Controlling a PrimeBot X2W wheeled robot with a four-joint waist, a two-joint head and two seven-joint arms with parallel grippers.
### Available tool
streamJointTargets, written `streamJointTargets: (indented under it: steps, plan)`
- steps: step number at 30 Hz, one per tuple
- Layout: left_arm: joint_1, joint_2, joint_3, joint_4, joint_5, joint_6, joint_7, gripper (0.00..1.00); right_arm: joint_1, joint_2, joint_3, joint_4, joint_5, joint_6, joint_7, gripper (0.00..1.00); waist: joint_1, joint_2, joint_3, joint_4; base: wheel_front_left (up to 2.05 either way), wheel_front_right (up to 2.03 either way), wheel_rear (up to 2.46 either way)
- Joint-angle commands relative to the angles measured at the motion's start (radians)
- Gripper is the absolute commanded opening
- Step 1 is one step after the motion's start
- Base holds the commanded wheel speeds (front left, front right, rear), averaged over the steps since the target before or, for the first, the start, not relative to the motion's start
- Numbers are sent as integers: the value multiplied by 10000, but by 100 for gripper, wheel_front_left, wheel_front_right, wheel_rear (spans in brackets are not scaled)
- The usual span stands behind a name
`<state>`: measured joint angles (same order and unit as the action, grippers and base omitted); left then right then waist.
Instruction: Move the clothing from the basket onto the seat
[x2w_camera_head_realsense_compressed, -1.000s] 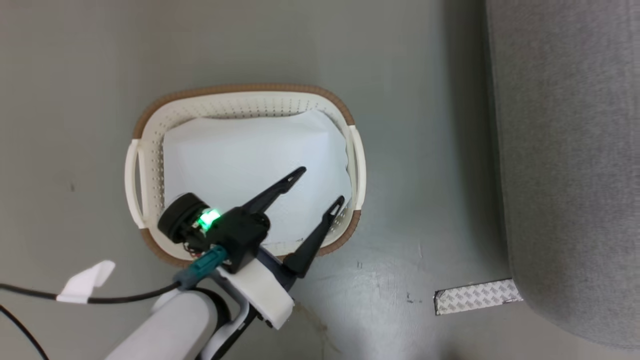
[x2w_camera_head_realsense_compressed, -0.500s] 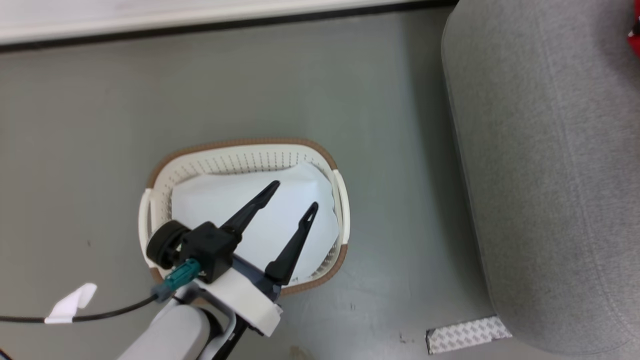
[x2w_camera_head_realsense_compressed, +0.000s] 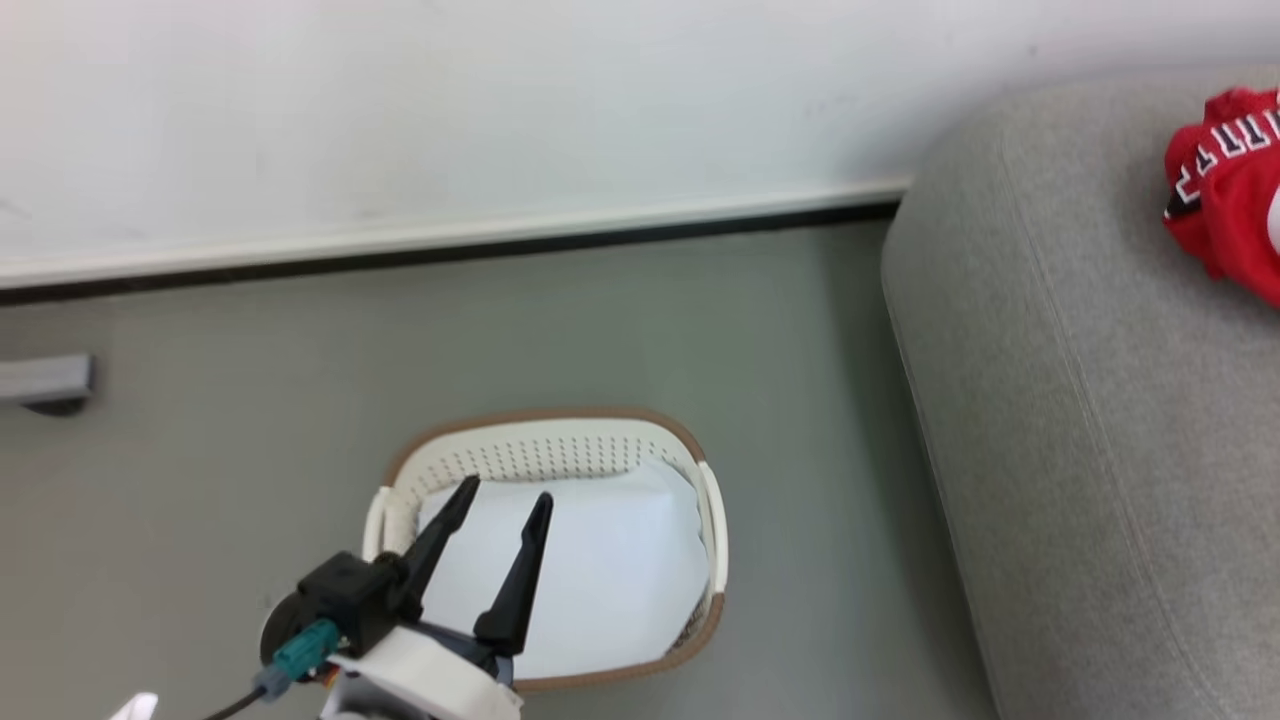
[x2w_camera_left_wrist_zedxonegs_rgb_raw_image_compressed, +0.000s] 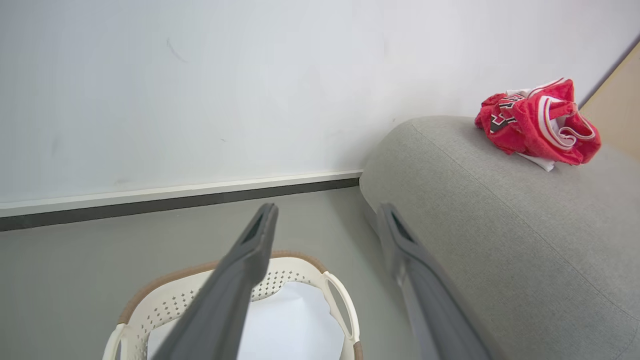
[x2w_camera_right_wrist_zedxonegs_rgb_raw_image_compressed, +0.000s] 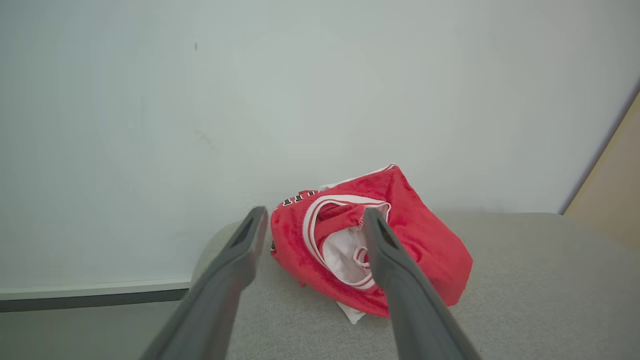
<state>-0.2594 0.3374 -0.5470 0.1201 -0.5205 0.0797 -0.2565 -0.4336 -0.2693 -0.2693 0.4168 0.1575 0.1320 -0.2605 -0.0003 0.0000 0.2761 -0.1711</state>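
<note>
A pile of red clothing (x2w_camera_right_wrist_zedxonegs_rgb_raw_image_compressed: 410, 240) with white trim and lettering lies on the light grey seat (x2w_camera_right_wrist_zedxonegs_rgb_raw_image_compressed: 525, 285). My right gripper (x2w_camera_right_wrist_zedxonegs_rgb_raw_image_compressed: 315, 212) hovers open just in front of it with nothing between its fingers. The same clothing (x2w_camera_head_realsense_compressed: 1225, 190) rests at the far right of the seat (x2w_camera_head_realsense_compressed: 1080, 450) in the head view, and on the seat (x2w_camera_left_wrist_zedxonegs_rgb_raw_image_compressed: 500, 225) in the left wrist view, clothing (x2w_camera_left_wrist_zedxonegs_rgb_raw_image_compressed: 537, 122). The cream basket (x2w_camera_head_realsense_compressed: 400, 480) stands on the floor left of the seat, with a plain white sheet (x2w_camera_head_realsense_compressed: 600, 580) inside. My left gripper (x2w_camera_head_realsense_compressed: 507, 492) is open above the basket (x2w_camera_left_wrist_zedxonegs_rgb_raw_image_compressed: 300, 272); left gripper (x2w_camera_left_wrist_zedxonegs_rgb_raw_image_compressed: 327, 210).
A white wall with a dark-edged baseboard (x2w_camera_head_realsense_compressed: 450, 245) runs behind the basket and the seat. Grey floor (x2w_camera_head_realsense_compressed: 200, 450) surrounds the basket. A grey bar (x2w_camera_head_realsense_compressed: 45, 378) shows at the left edge. A beige panel (x2w_camera_right_wrist_zedxonegs_rgb_raw_image_compressed: 610, 200) stands to the right of the seat.
The head camera has tilted up, bringing the wall and the clothing on the seat into view. My left gripper stays open over the basket.
</note>
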Motion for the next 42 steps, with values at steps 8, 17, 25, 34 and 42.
streamJointTargets:
  steps: [8,17,25,34,42]
  plan:
    - [1196,-338,1011,194,118,47,-82,100,1747,760,712,-1455,-329,-27,99,100,3,0,-1706,1090,0,0,0]
    - [2503,-681,2414,168,830,-123,-78,100,3311,1589,1754,-1559,-464,-27,18,100,3,0,-2713,1656,0,0,0]
    - [3020,-1090,3466,167,1636,-368,-81,100,4289,2059,2248,-1042,-650,-27,-45,100,3,0,-2956,1866,0,0,0]
    - [3389,-1585,4271,250,2357,-712,-81,100,4678,2190,2720,-1002,-427,-27,-52,100,3,0,-3079,1840,0,0,0]
    - [3455,-1944,4786,501,2679,-897,-82,100,4665,2189,2819,-1066,-270,-27,-52,100,3,0,-3159,1863,0,0,0]
